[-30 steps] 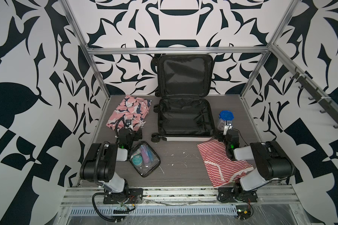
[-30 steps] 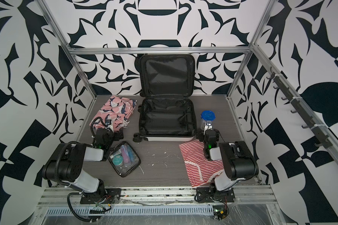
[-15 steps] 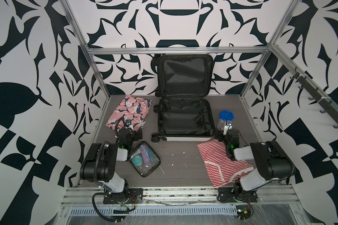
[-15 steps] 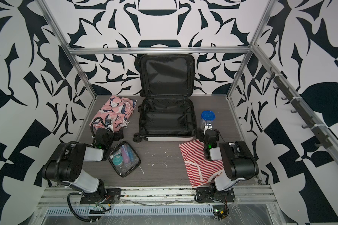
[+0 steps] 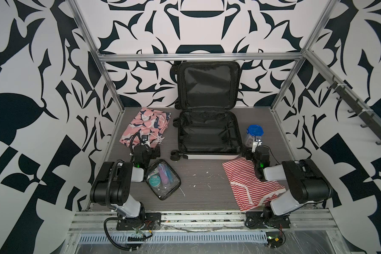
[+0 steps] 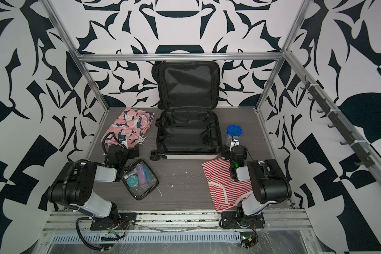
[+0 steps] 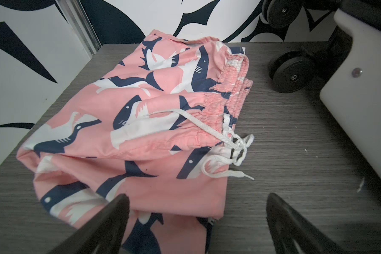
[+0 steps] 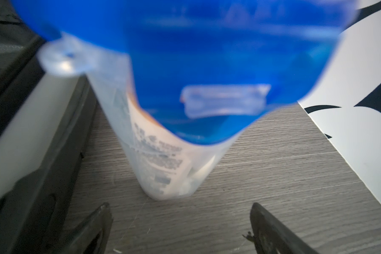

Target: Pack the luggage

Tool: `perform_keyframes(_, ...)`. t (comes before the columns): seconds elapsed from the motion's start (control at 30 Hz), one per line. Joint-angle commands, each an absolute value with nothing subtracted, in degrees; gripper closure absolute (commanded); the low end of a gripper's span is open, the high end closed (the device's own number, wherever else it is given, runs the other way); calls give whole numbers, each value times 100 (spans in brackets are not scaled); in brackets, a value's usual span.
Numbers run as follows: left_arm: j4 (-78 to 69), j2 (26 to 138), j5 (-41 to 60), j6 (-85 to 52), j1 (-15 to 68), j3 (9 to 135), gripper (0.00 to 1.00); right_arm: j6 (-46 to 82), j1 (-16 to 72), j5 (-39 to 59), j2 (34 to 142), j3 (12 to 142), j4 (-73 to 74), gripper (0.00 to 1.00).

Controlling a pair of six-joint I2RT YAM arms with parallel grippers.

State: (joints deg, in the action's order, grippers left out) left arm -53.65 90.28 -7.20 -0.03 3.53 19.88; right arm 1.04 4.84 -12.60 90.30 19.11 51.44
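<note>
The luggage [image 5: 209, 134] [image 6: 188, 134] lies open at the back centre, its black-lined lid propped upright against the wall; both halves look empty. Its white shell [image 7: 361, 110] [image 8: 20, 132] edges both wrist views. My left gripper [image 5: 146, 144] [image 7: 197, 195] is open, low over the near edge of folded pink shark-print shorts [image 5: 145, 125] [image 7: 141, 132], holding nothing. Open too, my right gripper [image 5: 256, 146] [image 8: 180, 204] sits just short of a clear jar with a blue lid [image 5: 253, 134] [image 8: 174, 154] and does not touch it.
A clear black-trimmed toiletry pouch [image 5: 163, 179] lies at front left beside the left arm. A red-and-white striped garment [image 5: 249, 182] lies at front right, partly under the right arm. Patterned walls close in the left, right and back sides.
</note>
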Motion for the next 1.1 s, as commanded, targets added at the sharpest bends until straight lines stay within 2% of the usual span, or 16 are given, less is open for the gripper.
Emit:
perform_keyframes(0.0,-5351,8967,-665,-24,335,2096,1,70,486,-1177,8906,2012,5268,1)
perform_keyframes(0.67,-5360,8952,-663,-26,337,2086,1,53,492,-1179,8878,2020,5270,1)
perform_keyframes(0.77,-5384,8815,-812,-36,342,2035,1,117,489,-1380,8521,2239,4590,1)
perform_keyframes(0.87,-4508,8318,-1395,-186,449,2286,1,211,492,-1626,8024,2278,4087,1)
perform_keyframes(0.97,-3682,7817,-1564,-233,456,2542,1,349,491,-1870,7372,2121,3866,0)
perform_keyframes(1.07,-3241,7064,-1777,-583,485,2650,1,519,485,-2030,6678,2272,3021,1)
